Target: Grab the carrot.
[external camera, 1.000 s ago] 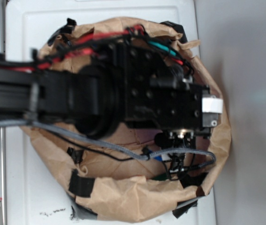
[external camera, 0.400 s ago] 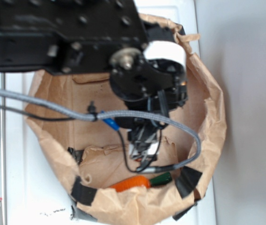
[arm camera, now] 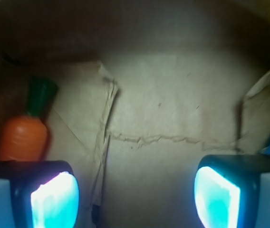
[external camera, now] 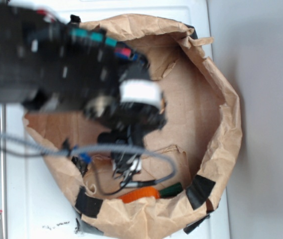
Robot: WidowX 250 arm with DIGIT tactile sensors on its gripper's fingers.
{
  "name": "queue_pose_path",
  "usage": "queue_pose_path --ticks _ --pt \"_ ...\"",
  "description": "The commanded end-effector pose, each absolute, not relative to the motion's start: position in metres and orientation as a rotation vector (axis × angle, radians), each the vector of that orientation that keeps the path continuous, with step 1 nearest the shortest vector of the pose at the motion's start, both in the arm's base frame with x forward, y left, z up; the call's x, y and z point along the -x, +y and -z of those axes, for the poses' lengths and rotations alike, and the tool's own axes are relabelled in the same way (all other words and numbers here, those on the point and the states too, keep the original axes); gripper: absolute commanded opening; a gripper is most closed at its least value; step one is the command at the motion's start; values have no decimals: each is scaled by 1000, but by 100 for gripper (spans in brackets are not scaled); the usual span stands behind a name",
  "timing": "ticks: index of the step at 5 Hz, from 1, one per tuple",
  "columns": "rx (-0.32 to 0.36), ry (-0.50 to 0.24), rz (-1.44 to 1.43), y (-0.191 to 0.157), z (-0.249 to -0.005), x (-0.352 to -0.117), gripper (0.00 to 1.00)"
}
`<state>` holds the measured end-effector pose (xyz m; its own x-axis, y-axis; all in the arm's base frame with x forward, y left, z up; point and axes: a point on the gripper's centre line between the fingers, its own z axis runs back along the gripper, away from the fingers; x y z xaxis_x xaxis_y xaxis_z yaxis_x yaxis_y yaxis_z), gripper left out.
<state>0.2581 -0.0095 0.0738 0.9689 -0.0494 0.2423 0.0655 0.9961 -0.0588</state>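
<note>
Smooth orange carrot [arm camera: 24, 137] on creased paper bag [arm camera: 173, 109], tool [arm camera: 135, 194] jaws apart.

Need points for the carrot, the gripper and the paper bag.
carrot [arm camera: 24, 137]: wrist view, on the orange body.
gripper [arm camera: 136, 192]: wrist view, midway between the two fingertips.
paper bag [external camera: 228, 127]: exterior view, on the right-hand wall.

White tabletop [external camera: 27, 209], crumpled brown paper bag [external camera: 226, 129] lying open on it, carrot [external camera: 140, 194] inside the bag

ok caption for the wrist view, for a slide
Open gripper over the paper bag floor, carrot lying off to its left.
</note>
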Motion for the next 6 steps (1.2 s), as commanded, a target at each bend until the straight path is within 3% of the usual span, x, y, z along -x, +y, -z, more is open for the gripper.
queue_pose_path --ticks 1,3,5,6 --pt "53 -306 63 -40 -54 -270 100" --pt "147 -310 56 -80 -65 -276 100" --pt "239 -283 43 -88 -92 -262 100" --pt "266 -267 49 -92 -88 -259 100"
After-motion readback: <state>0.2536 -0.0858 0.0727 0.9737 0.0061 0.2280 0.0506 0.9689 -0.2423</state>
